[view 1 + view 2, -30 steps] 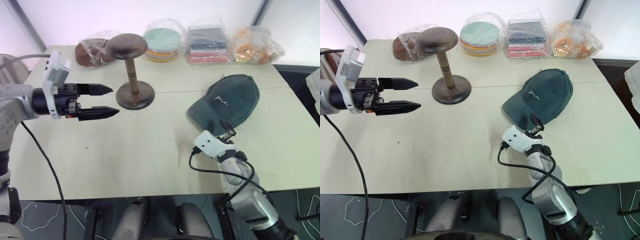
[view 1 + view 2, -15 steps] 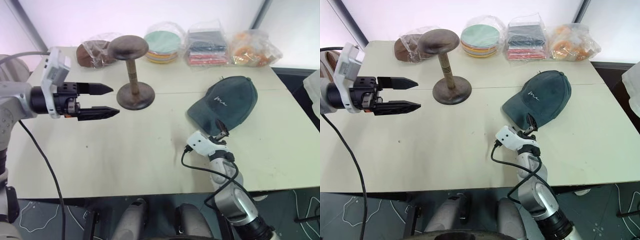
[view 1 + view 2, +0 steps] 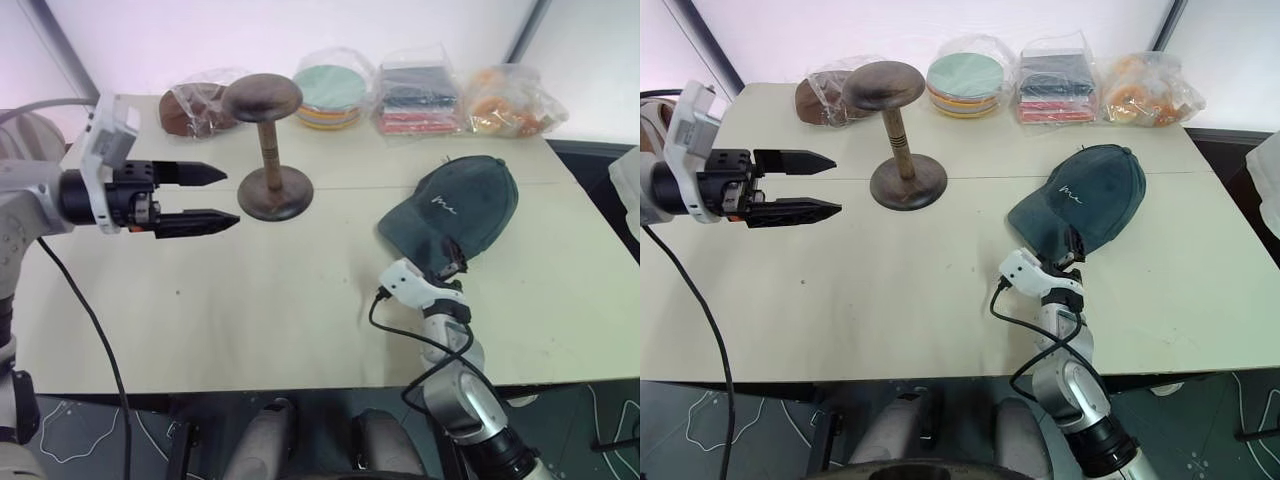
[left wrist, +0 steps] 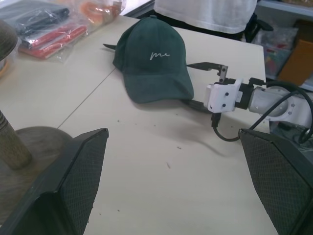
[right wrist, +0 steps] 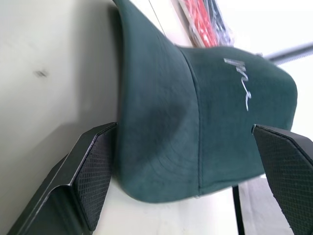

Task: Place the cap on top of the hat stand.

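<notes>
While the right pincer [image 5: 186,161] gapes across the cap [image 5: 205,112] brim, the left pincer [image 3: 215,198] hangs open, empty.

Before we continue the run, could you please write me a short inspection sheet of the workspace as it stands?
Surface: pale table, a seam running across it.
Job's things: green cap lying on the table, right side; wooden hat stand upright, top bare.
Clutter: four clear bags along the far edge: brown item, round discs, folded cloths, orange items.
Grippers: left gripper open, in the air beside the stand; right gripper open, fingers either side of the cap's brim.
Cables: black cables along both arms.
Surroundings: a person in a white top at the table's right end.
</notes>
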